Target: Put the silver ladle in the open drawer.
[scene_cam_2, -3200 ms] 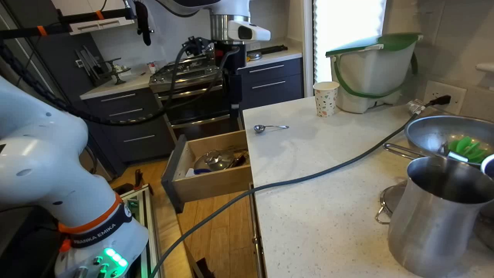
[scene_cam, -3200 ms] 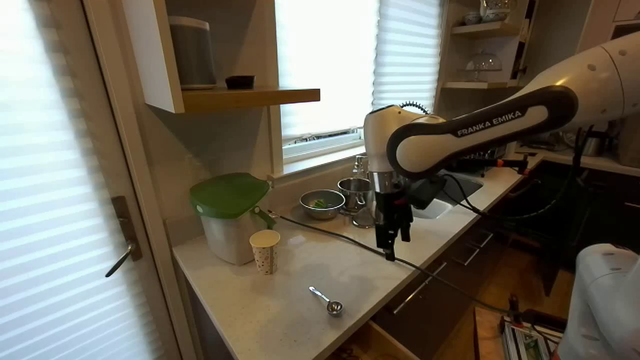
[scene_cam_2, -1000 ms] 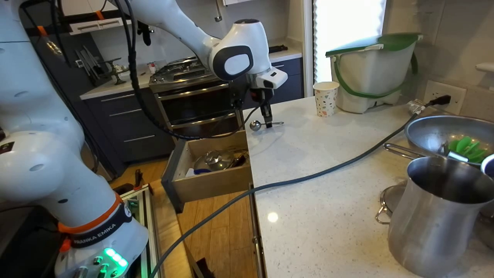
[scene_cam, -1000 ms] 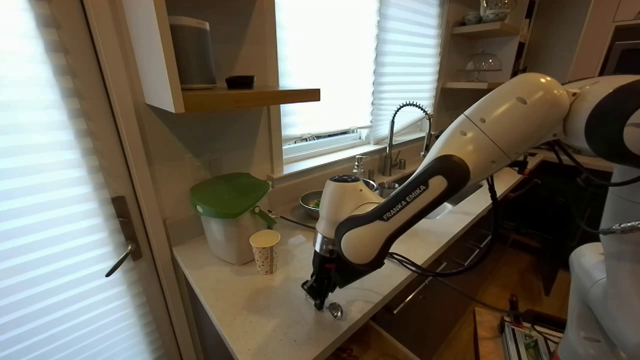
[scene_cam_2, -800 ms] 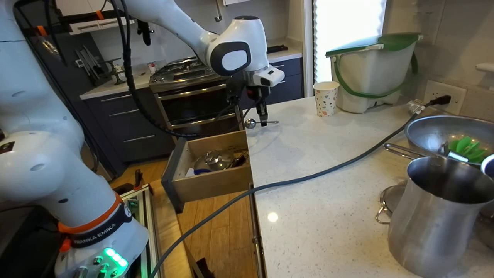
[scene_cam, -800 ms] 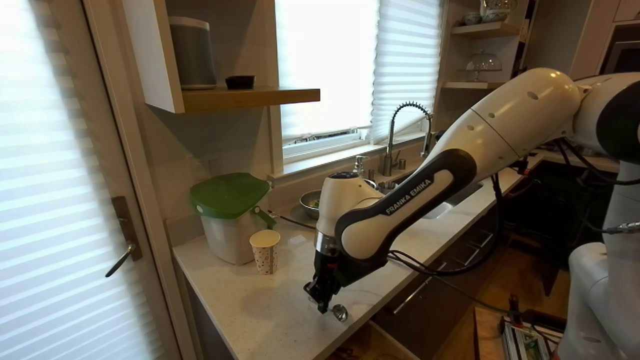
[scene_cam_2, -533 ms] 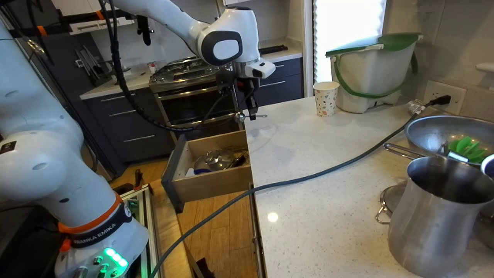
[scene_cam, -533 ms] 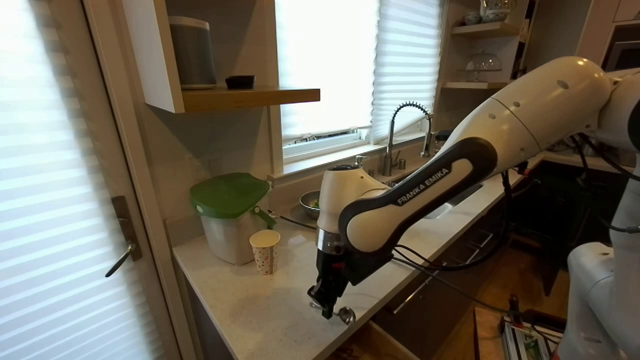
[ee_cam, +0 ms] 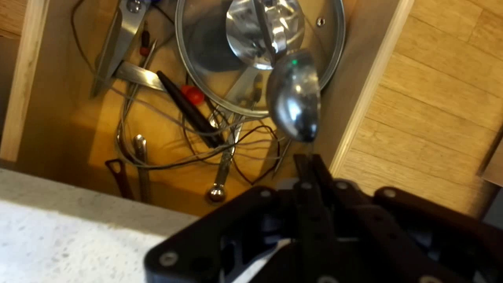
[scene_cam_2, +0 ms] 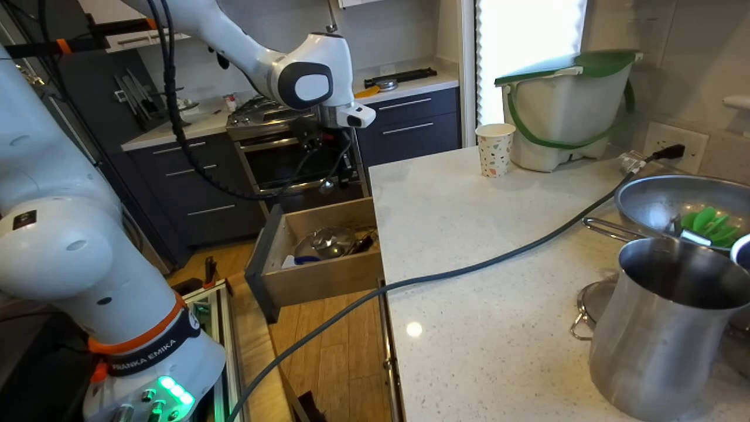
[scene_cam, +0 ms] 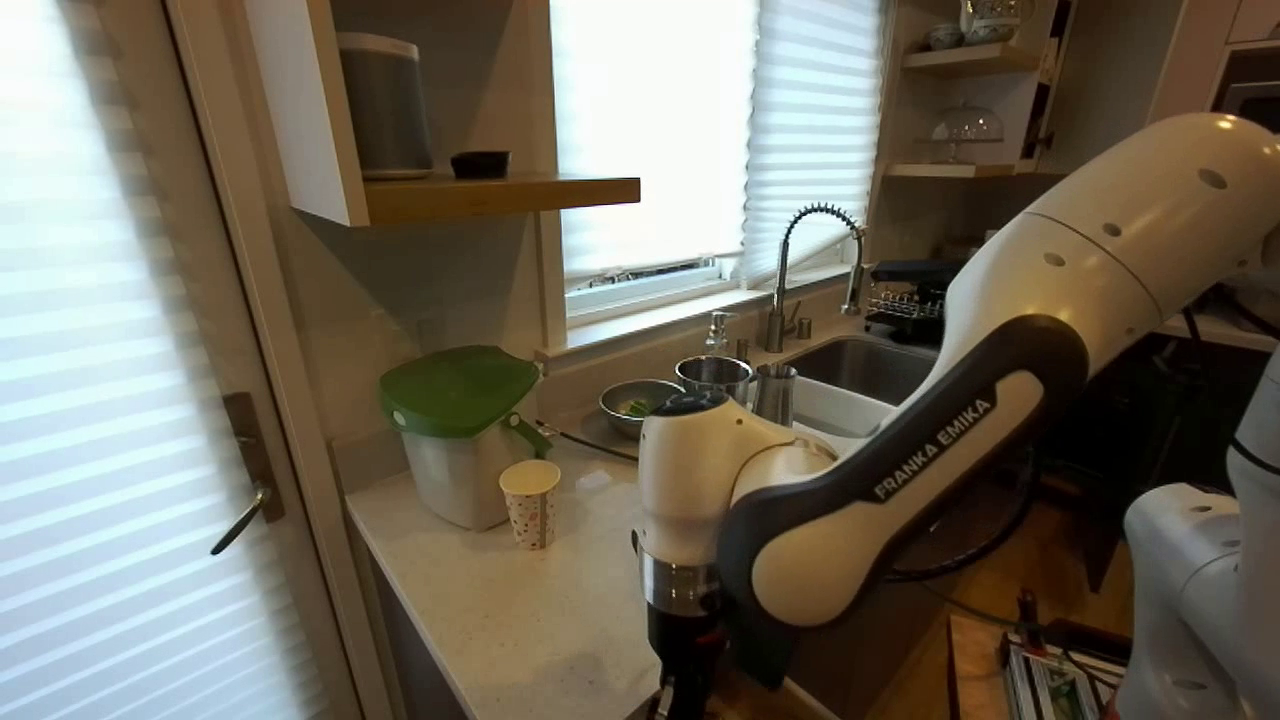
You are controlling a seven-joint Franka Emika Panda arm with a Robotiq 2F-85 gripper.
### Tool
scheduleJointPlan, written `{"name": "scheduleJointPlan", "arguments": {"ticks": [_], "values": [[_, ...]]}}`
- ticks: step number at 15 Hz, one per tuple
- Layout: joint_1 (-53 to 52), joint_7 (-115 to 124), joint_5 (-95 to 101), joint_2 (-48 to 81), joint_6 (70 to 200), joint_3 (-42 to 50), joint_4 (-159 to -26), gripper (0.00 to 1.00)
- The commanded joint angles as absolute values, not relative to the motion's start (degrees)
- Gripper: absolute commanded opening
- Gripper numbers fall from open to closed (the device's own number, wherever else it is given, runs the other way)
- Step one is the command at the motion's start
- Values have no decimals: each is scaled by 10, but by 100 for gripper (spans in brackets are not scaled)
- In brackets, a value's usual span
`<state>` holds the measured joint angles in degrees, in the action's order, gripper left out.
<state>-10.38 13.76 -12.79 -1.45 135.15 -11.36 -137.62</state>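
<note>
- Pinching the silver ladle by its handle, your gripper has its jaws clamped together on it.
- You have the ladle over the open drawer, its round end pointing toward 12 o'clock from your gripper in the wrist view.
- Inside the drawer, in that same view, a round lid lies toward your 11 o'clock and scissors toward 10; the counter is toward 8.
- In an exterior view, a paper cup stands upright at your gripper's 3 o'clock, near the green-lidded bin.
</note>
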Motion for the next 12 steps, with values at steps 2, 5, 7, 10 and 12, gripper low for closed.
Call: {"name": "scheduleJointPlan", "arguments": {"ticks": [2, 5, 7, 10, 12], "values": [[-119, 152, -116, 13, 1406, -126, -1415, 1], [-124, 225, -112, 38, 1454, -124, -1427, 1], [-127, 284, -98, 58, 1501, -119, -1433, 1], [-135, 390, -50, 78, 1514, -100, -1437, 1], [-138, 458, -27, 90, 1509, -85, -1438, 1]]}}
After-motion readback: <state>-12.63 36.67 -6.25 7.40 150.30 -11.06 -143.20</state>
